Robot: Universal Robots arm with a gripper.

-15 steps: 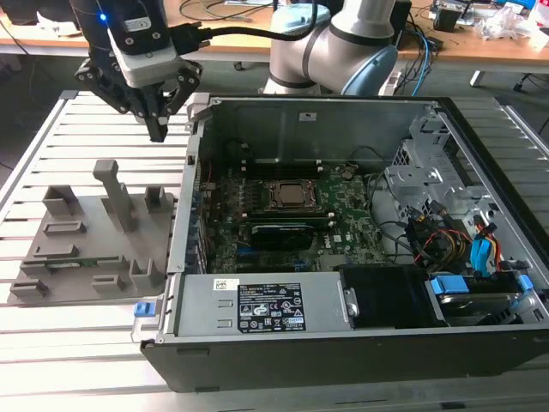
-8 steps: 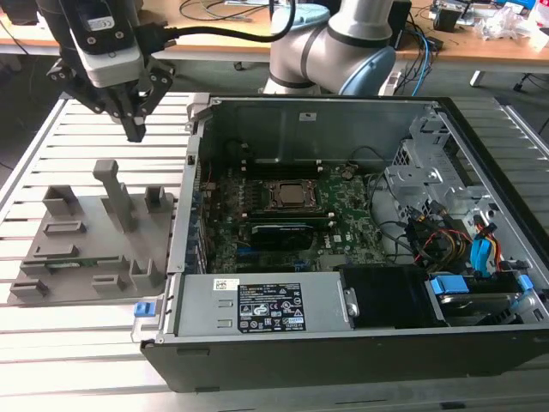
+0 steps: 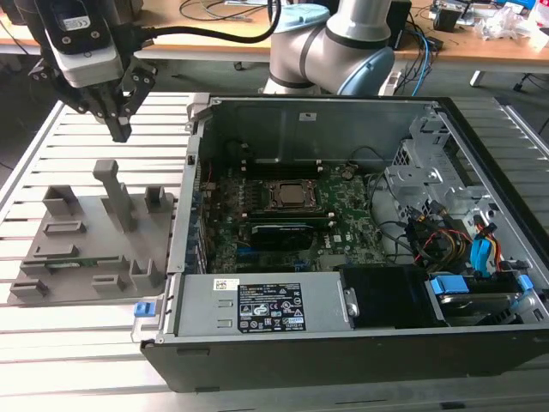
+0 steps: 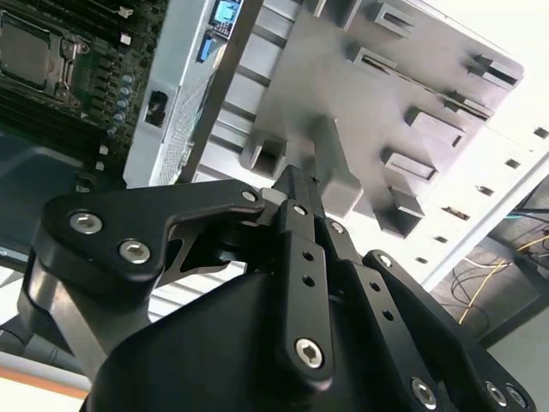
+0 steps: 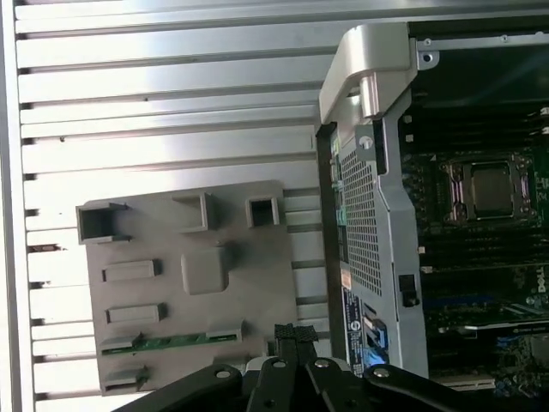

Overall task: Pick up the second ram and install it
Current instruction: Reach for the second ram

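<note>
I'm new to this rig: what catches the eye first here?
The open PC case, motherboard bared, sits at the exterior view's right. On that view's left lies the grey fixture with the green ram resting in it, the shut gripper hovering above.

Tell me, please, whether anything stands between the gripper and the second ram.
Nothing covers the second ram, which lies open from above in its slot on the grey fixture. The gripper hangs above the fixture; in the exterior view the tall post rises between them, so a slanted approach might meet it.
</note>
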